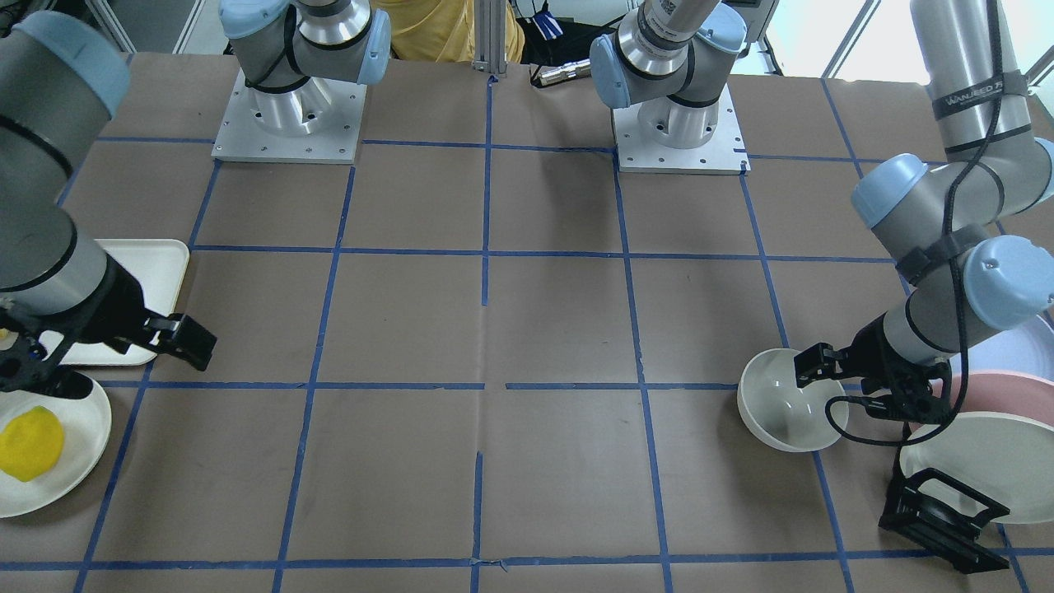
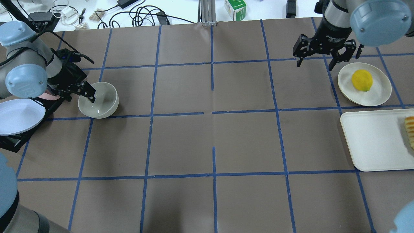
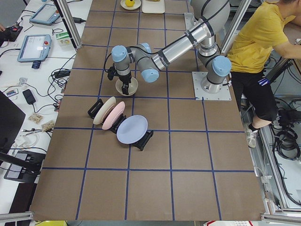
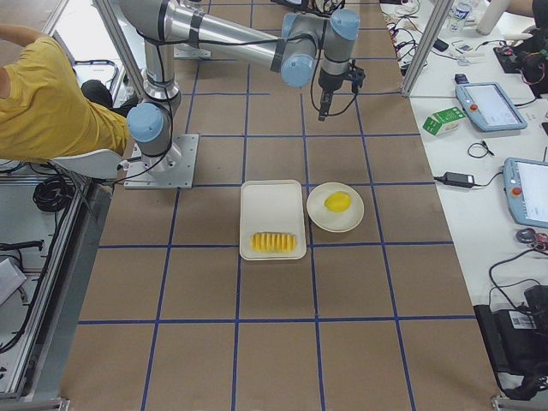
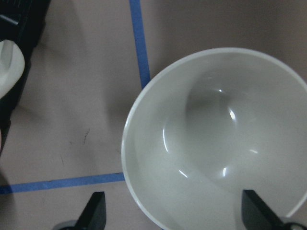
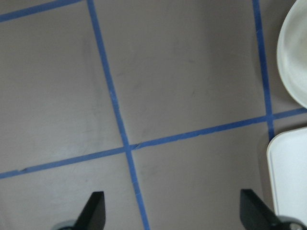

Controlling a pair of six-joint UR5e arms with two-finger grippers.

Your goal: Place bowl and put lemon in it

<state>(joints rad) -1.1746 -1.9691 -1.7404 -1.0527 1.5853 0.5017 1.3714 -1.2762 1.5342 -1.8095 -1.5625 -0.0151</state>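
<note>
The off-white bowl (image 2: 98, 100) stands upright on the table at my left; it also shows in the front view (image 1: 790, 416) and the left wrist view (image 5: 216, 139). My left gripper (image 2: 81, 93) is open and hovers above the bowl's rim, as the left wrist view (image 5: 172, 211) shows. The yellow lemon (image 2: 362, 80) lies on a shallow cream plate (image 2: 380, 94) at my far right, at the far left in the front view (image 1: 30, 443). My right gripper (image 2: 314, 64) is open and empty, hovering just left of that plate.
A black rack (image 2: 13, 139) with cream, pink and blue plates (image 3: 131, 129) stands beside the bowl at the left edge. A white tray (image 2: 372, 142) with sliced yellow food (image 2: 410, 131) lies near the lemon's plate. Blue tape lines grid the brown table.
</note>
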